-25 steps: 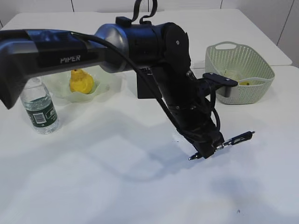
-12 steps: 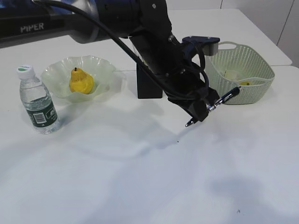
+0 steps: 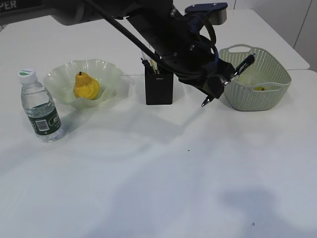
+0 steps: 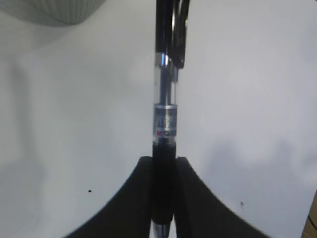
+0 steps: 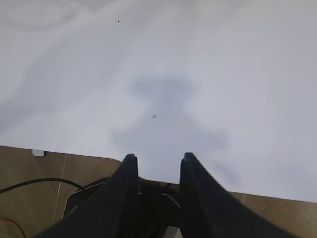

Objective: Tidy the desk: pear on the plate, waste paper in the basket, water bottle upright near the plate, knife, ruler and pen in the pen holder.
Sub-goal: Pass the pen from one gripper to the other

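Left gripper (image 3: 218, 85) is clamped on the pen (image 3: 229, 79) at a slant, so it might clip the pen holder (image 3: 159, 88) rim and slip; right gripper (image 5: 157, 163) sits empty, jaws partway apart.

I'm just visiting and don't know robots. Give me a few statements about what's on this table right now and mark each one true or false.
1. The left gripper is shut on the pen. True.
2. The pear lies in the green basket. False: it sits on the plate; the basket is off to the right.
3. The water bottle stands upright, left of the plate. True.
4. The pen is already standing in the pen holder. False: it hangs in the air, tilted, between holder and basket.
5. The right gripper holds a ruler. False: its jaws stand open and empty, over the table's edge.
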Tool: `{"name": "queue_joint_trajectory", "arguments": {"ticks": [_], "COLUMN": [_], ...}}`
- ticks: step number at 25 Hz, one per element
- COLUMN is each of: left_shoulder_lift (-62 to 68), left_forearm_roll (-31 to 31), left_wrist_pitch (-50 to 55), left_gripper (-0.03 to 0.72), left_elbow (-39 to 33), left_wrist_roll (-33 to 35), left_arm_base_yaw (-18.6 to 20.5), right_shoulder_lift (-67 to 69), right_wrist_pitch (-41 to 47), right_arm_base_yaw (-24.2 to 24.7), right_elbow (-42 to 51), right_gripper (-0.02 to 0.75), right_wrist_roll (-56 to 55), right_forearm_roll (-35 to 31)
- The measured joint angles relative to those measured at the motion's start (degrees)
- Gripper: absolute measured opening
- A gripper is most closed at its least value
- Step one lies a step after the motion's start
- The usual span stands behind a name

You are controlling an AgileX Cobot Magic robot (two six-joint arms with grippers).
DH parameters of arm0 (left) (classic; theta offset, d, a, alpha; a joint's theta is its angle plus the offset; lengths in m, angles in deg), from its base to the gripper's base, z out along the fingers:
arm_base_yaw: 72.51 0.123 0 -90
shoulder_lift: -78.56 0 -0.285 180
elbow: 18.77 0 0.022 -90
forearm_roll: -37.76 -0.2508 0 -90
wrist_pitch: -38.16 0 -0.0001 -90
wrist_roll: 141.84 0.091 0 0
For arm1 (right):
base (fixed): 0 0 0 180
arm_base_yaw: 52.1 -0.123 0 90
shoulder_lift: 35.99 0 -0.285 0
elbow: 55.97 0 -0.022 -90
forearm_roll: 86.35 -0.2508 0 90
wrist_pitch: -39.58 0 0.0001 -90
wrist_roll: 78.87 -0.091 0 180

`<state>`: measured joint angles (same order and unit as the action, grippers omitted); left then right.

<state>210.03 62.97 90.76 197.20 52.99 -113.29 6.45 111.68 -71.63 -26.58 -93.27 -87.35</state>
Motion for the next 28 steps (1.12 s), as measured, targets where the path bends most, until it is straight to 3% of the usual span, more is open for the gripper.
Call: {"name": "queue_joint_trajectory", "arguments": {"ticks": [18,28], "left_shoulder_lift": [-0.5,-0.6], "left_forearm_roll": [-1.8,0.5], "left_wrist_pitch": [-22.2,-41.7], "left_gripper": [0.062,0.062], "left_elbow": [-0.2,-9.6], "left_wrist_roll": [3.3,3.9], "left_arm_base_yaw": [0.0,-1.3], "right_shoulder_lift": [0.0,0.0], "right_wrist_pitch": [-0.7,-1.1], "right_arm_base_yaw": [0.0,0.0], "right_elbow": [-0.1,-0.1], "right_gripper": [0.244,0.244], "right_wrist_roll": [0.6,1.2], "right_forearm_roll": [0.0,0.0]}}
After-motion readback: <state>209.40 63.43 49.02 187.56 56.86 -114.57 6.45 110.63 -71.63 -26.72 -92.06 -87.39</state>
